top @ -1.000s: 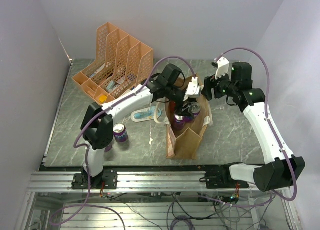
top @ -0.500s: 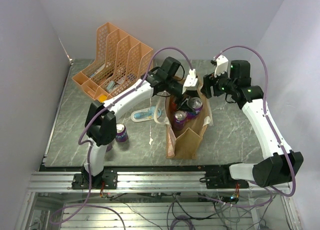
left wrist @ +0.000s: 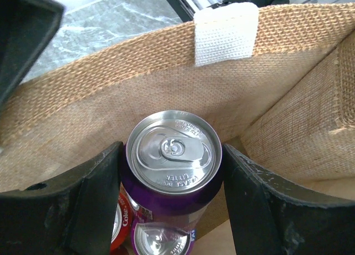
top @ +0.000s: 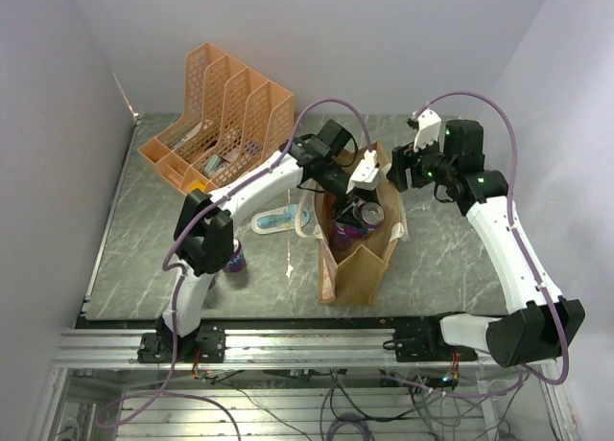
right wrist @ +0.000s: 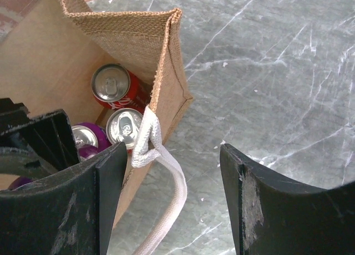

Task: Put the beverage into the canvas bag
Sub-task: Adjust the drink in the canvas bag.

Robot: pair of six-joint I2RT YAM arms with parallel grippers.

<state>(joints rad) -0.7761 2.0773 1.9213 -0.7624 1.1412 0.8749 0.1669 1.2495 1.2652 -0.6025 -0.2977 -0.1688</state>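
Your left claw [left wrist: 173,155], still clamped on the purple can [left wrist: 161,198], has eased it into the canvas bag [left wrist: 111,100], ready for release, while the right claw [right wrist: 171,161] gapes empty.

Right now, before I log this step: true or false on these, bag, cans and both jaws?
1. The left jaws hold a purple can inside the bag. True.
2. The right jaws clamp the handle. False: they stand open, with the handle loose between them.
3. A red can sits in the bag. True.
4. The organiser stands right of the bag. False: it stands far left of it.
5. No can is left on the table. False: a loose can stands by the left arm.
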